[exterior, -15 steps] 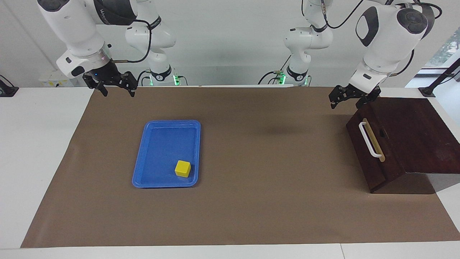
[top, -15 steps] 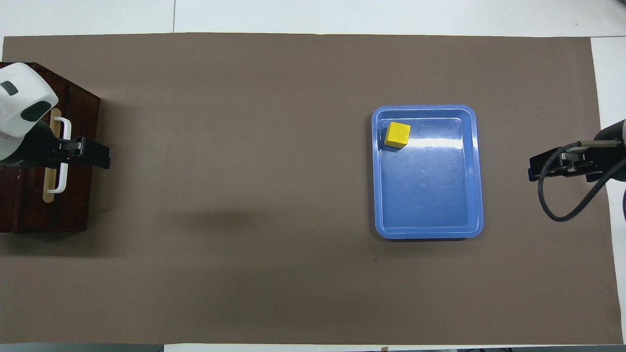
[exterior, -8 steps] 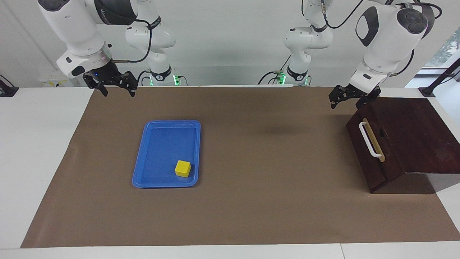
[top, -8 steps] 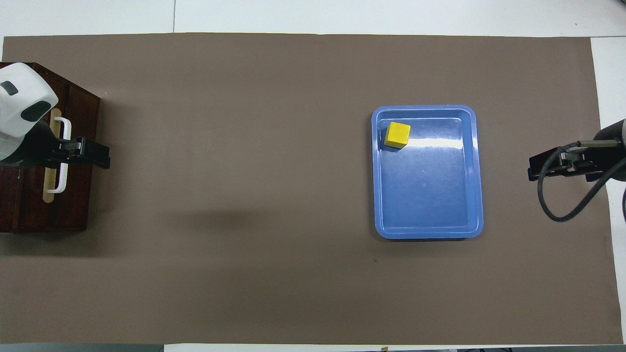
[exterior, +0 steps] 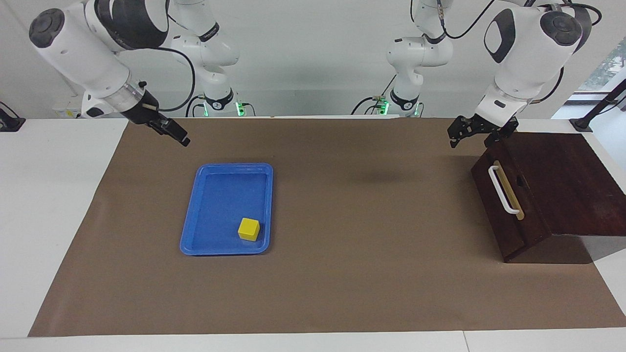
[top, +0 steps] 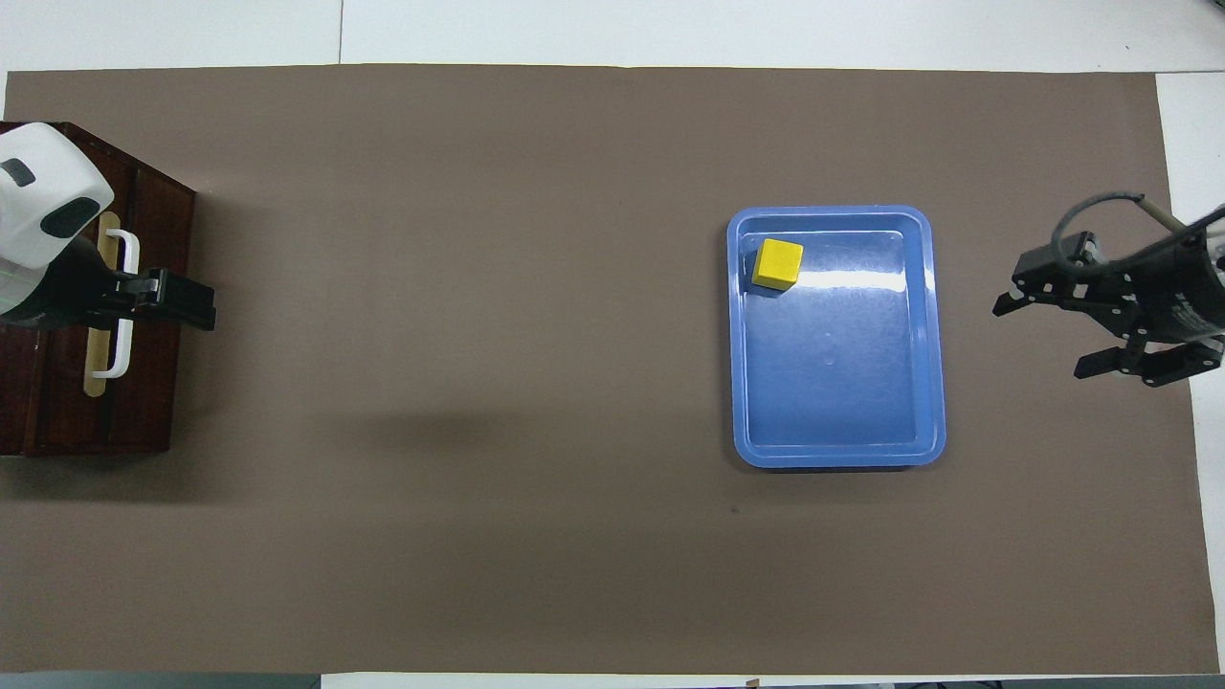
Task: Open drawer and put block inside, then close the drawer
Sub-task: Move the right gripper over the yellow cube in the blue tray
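You see the block (exterior: 249, 229) lying in the tray (exterior: 193, 230), the drawer (exterior: 508, 198) closed, and both the left gripper (exterior: 470, 138) over the drawer's corner and the right gripper (top: 1038, 335) near the tray open, holding nothing.

We see an evenly lit, bright scene, light coming from overhead, w/ daylight at a window (exterior: 609, 63) by the left arm's end. Shadows are soft: a diffuse dark patch on the brown mat (exterior: 381, 175) mid-table, another beside the cabinet (exterior: 562, 254). A white glare streak crosses the blue tray (top: 842, 279) in the overhead view. Both views look sharp, no obvious blur or edge warp.
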